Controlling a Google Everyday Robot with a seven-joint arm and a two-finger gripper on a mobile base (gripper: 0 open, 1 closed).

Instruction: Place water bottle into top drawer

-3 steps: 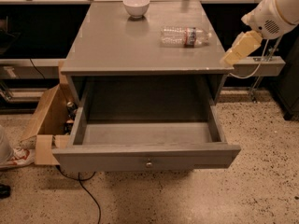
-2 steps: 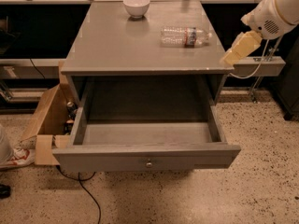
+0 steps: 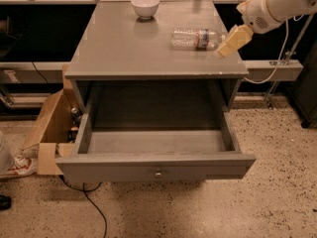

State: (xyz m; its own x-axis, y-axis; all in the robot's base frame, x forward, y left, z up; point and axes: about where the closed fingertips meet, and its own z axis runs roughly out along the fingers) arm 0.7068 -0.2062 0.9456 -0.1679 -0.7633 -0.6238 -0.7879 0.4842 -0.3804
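Observation:
The water bottle (image 3: 194, 38) lies on its side on the grey cabinet top (image 3: 129, 48), toward the back right, with its cap end pointing right. My gripper (image 3: 229, 41), with yellowish fingers on a white arm, hangs just right of the bottle's cap end, close to it, above the cabinet's right edge. The top drawer (image 3: 156, 167) is pulled out wide toward the front; its inside shows nothing in it, and its small round knob (image 3: 158, 173) sits mid-front.
A white bowl (image 3: 145, 6) stands at the back middle of the cabinet top. An open cardboard box (image 3: 47, 128) with items leans against the cabinet's left side. A cable (image 3: 94, 202) runs on the speckled floor. A shelf rail (image 3: 272, 68) runs to the right.
My gripper has moved left and slightly up, from beyond the cabinet's right edge to next to the bottle's cap end. Bottle and drawer have not moved.

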